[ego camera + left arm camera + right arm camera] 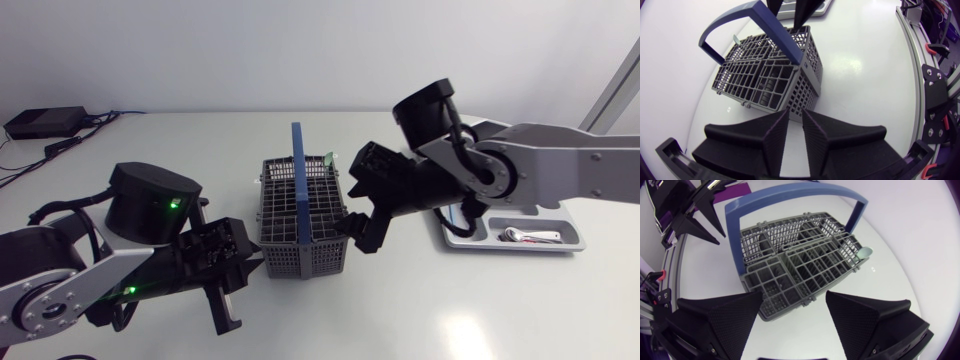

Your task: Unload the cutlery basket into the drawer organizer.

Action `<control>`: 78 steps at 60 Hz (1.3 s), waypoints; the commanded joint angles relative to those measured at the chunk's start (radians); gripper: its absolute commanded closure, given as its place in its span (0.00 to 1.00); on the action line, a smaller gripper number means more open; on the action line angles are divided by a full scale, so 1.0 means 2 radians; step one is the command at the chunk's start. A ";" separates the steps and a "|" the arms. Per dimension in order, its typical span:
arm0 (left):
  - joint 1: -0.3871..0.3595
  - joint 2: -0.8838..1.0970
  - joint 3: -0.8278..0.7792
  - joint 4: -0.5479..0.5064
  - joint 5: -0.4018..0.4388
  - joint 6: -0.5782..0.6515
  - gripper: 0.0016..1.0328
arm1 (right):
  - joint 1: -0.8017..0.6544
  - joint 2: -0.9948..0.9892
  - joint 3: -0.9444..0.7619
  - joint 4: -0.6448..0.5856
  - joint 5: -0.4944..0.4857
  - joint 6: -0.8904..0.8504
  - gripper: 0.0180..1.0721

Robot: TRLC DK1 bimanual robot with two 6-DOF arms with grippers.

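The grey cutlery basket with an upright blue handle stands mid-table. A pale green utensil tip pokes out of a far compartment; the other compartments look dark, and I cannot see what is in them. My left gripper is at the basket's near left corner, its fingers almost together and just short of that corner. At the basket's right side my right gripper is open, its fingers spread wide just short of the basket wall. The grey drawer organizer lies to the right.
A white utensil lies in the organizer's front slot. My right arm's links pass over the organizer's left part. A black box and cables sit at the table's far left corner.
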 commanded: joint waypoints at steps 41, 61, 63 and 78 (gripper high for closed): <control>-0.040 0.021 -0.009 -0.016 -0.001 0.010 0.85 | -0.138 0.187 0.190 0.036 -0.098 0.103 0.70; -0.047 0.021 -0.019 -0.017 -0.001 0.007 0.86 | -0.123 0.280 0.298 0.025 -0.108 0.148 0.95; -0.047 0.020 -0.019 -0.018 -0.001 0.007 0.86 | -0.121 0.286 0.306 0.024 -0.109 0.152 0.95; -0.047 0.018 -0.022 -0.018 -0.001 0.009 0.86 | -0.106 0.335 0.354 0.015 -0.114 0.172 0.95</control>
